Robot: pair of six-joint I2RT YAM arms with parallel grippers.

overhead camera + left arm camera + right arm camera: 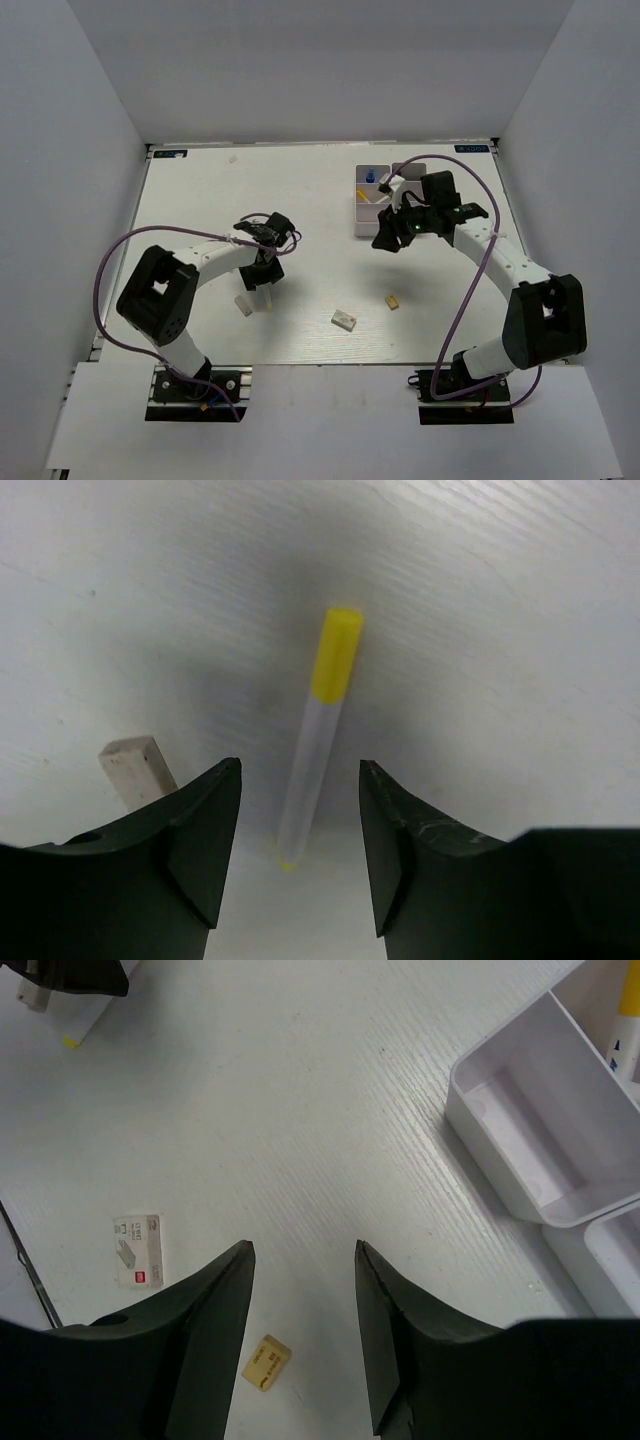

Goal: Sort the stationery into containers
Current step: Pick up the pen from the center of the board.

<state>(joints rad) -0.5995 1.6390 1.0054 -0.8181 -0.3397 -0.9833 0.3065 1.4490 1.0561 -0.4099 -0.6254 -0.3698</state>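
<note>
A pen (320, 725) with a yellow cap and a pale barrel lies flat on the table. My left gripper (300, 770) stands open over it, with the pen's lower end between the jaws and touching neither. A pale eraser block (134, 768) lies just left of the left finger. My right gripper (305, 1250) hangs open and empty above the table, beside the white containers (520, 1175). Below it lie a tan eraser (266, 1363) and a white labelled eraser (138, 1251). From above, the left gripper (258, 293) is mid-left and the right gripper (384, 240) sits at the containers' (362, 212) front edge.
The bins hold a blue-capped bottle (370, 177) and a yellow pen (628, 1000). The nearest bin compartment (560, 1100) has nothing in it. The tan eraser (393, 301) and the white eraser (345, 319) lie between the two arms, near the table's front.
</note>
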